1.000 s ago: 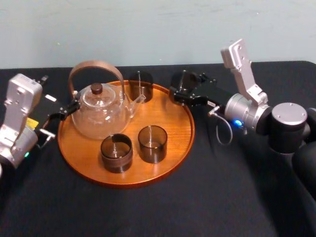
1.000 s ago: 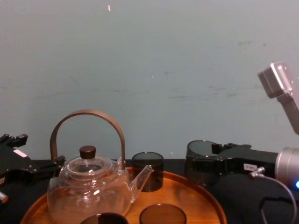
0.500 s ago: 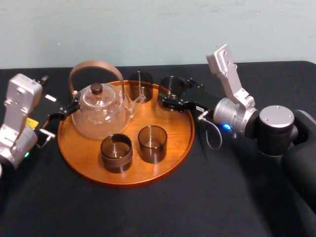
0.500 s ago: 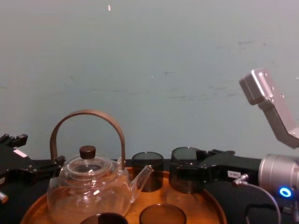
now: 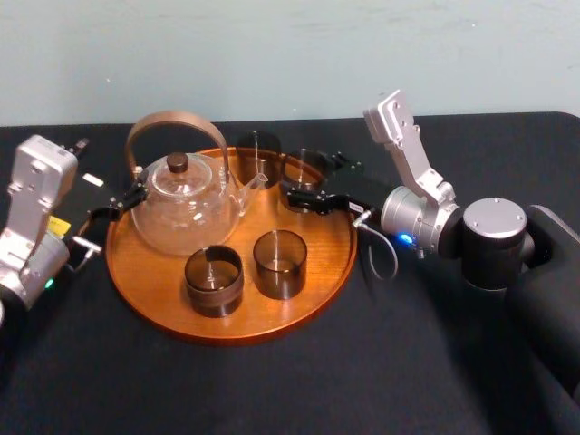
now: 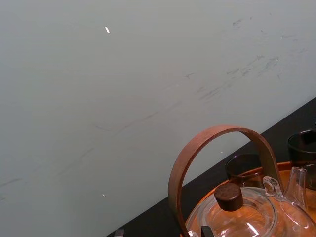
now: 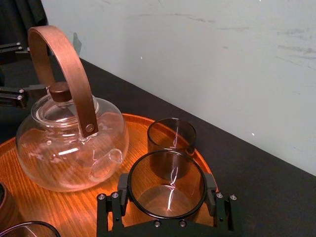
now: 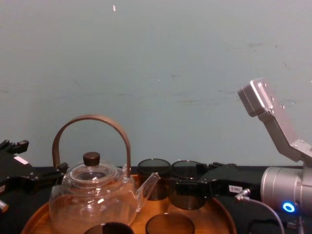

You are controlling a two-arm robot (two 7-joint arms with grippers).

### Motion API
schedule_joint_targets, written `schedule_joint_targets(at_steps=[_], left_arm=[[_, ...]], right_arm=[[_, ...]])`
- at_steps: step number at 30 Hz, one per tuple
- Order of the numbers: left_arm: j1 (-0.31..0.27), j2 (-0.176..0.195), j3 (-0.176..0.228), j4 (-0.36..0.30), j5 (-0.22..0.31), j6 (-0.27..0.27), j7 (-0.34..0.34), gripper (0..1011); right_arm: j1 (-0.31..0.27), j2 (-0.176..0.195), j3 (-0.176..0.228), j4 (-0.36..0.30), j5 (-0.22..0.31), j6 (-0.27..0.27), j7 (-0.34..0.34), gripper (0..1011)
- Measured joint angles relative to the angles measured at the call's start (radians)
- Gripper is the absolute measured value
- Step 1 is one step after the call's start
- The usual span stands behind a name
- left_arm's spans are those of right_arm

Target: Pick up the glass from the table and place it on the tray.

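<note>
A dark smoked glass hangs low over the back right part of the round wooden tray. My right gripper is shut on it, one finger on each side of its body. I cannot tell whether the glass touches the tray. My left gripper rests beside the tray's left rim, left of the teapot. The black table lies under everything.
On the tray stand a clear glass teapot with a curved wooden handle, one dark glass just beside the held one, and two dark glasses at the front.
My right gripper has carried the glass leftward from beyond the tray's right rim to over the tray and lowered it, close to the back glass. The left arm has stayed still.
</note>
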Motion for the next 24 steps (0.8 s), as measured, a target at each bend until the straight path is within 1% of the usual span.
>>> schedule_joint_targets(at_steps=[11,24], left_arm=[[0.000,0.000,0.000,0.000,0.000,0.000,0.000,1010],[0.000,0.000,0.000,0.000,0.000,0.000,0.000,1010]], right_arm=[[0.012,-0.010,-0.007,0.038,-0.008,-0.009,0.001,905],[0.016,-0.013,-0.010,0.052,-0.017,-0.015,0.004,904]])
